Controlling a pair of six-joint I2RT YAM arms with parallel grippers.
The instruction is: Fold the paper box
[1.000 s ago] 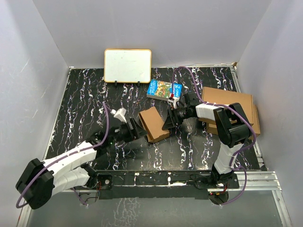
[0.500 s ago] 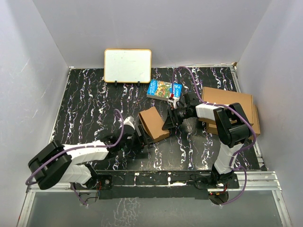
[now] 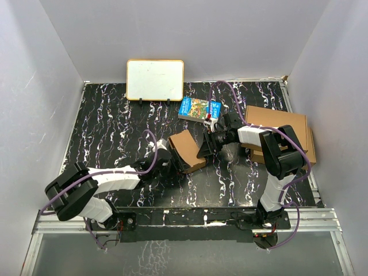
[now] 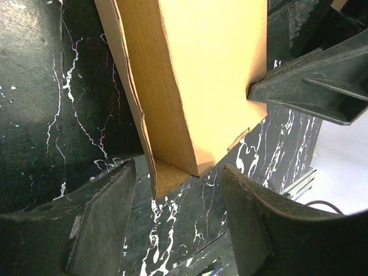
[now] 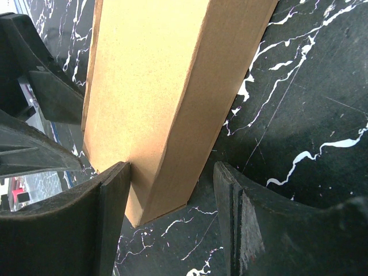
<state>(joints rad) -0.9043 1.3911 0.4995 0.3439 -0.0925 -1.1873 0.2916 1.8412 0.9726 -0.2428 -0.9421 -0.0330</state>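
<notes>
Top external: the paper box (image 3: 187, 148) lies between the arms. The left gripper (image 4: 177, 172) and right gripper (image 5: 171, 168) straddle its corners, jaws spread.

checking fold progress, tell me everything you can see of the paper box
The paper box is plain brown cardboard, folded into a slim rectangular block lying on the black marbled table near its middle. A loose flap sticks out at one corner. The left gripper straddles that corner, jaws open; the right gripper straddles the right-hand corner of the same end, one finger against its side.
</notes>
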